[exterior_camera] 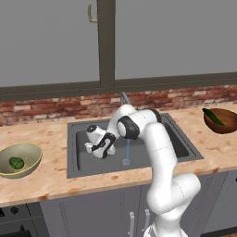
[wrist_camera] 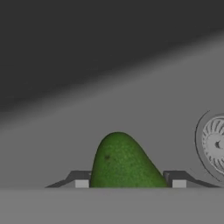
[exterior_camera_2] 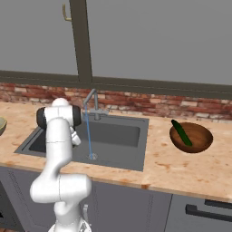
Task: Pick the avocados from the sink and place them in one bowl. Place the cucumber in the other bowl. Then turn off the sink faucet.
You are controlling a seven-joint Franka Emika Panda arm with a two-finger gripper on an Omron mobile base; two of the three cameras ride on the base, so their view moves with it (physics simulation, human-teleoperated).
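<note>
The second avocado (wrist_camera: 122, 162) lies on the sink (exterior_camera: 139, 162) floor, between the tips of your tool (wrist_camera: 130, 183). The tips stand partly apart beside it; a firm grip I cannot confirm. Next, close fully, then lift toward the yellow bowl (exterior_camera: 28, 150), where one avocado (exterior_camera: 16, 163) already lies.

avocado (wrist_camera: 122, 159): lower end hidden by the gripper's grey body in hand view | drain (wrist_camera: 214, 144): right part past frame edge | olive bowl (exterior_camera_2: 1, 124): mostly off right base view's left edge
</note>
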